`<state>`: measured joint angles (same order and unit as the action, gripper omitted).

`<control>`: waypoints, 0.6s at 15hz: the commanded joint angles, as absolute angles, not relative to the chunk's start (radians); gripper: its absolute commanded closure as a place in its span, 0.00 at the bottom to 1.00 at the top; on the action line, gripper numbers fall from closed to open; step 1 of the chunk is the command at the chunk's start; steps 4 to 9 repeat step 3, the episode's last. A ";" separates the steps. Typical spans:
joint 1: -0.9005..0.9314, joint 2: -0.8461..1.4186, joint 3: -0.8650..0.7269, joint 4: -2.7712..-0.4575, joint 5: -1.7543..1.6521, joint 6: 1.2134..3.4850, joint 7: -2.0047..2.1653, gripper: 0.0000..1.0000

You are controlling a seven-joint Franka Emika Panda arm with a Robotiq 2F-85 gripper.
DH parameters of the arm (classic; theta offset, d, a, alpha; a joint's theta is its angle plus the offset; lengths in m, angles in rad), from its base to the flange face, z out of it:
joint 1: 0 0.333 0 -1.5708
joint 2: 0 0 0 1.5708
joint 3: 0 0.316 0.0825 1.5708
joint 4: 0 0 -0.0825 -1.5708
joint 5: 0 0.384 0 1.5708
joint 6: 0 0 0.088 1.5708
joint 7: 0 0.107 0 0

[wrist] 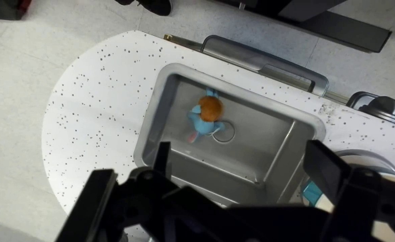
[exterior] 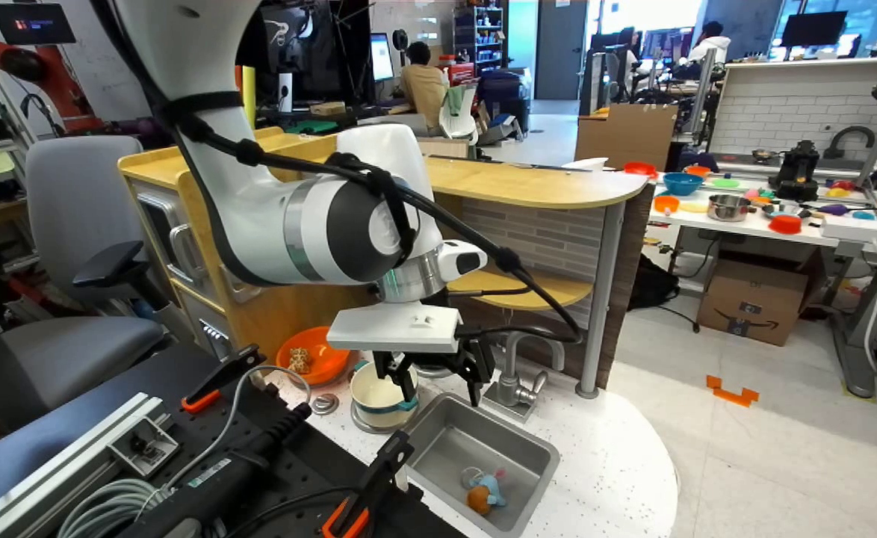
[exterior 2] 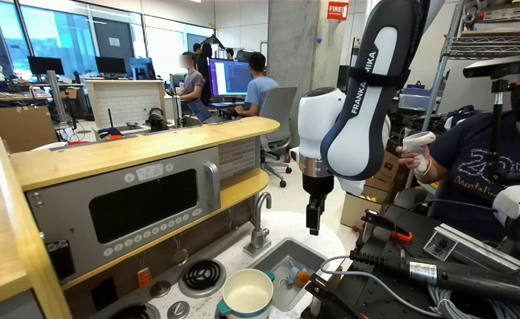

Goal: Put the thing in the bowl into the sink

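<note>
The bright orange bowl (exterior: 326, 357) stands beside the stove area in an exterior view. The thing (exterior: 299, 360), a small tan-brown piece, lies inside it. Bowl and thing are out of view in the wrist view. The grey metal sink (exterior: 476, 441) has a silver arched faucet (exterior: 511, 373) beside it. The sink also shows in an exterior view (exterior 2: 282, 297) and in the wrist view (wrist: 251, 134). My gripper (exterior: 443, 396) is open with nothing between its fingers. It hangs above the sink, apart from it, and shows in the wrist view (wrist: 239, 146).
A blue plush toy with an orange-brown part (wrist: 211, 109) lies in the sink. A cream pot with teal handles (exterior: 381, 388) stands between bowl and sink. Black clamps (exterior: 390, 459) and a cable line the counter's edge. A toy microwave (exterior 2: 142, 204) and wooden shelf stand behind.
</note>
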<state>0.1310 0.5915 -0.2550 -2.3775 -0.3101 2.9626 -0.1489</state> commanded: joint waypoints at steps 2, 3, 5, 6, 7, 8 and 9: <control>0.125 0.590 -0.248 -2.376 -0.323 2.959 -0.141 0.00; 0.125 0.590 -0.248 -2.376 -0.323 2.959 -0.142 0.00; 0.125 0.590 -0.248 -2.376 -0.323 2.959 -0.142 0.00; 0.125 0.590 -0.248 -2.376 -0.323 2.959 -0.142 0.00; 0.125 0.590 -0.248 -2.376 -0.323 2.959 -0.142 0.00; 0.125 0.590 -0.248 -2.376 -0.323 2.959 -0.142 0.00; 0.125 0.590 -0.248 -2.376 -0.323 2.959 -0.142 0.00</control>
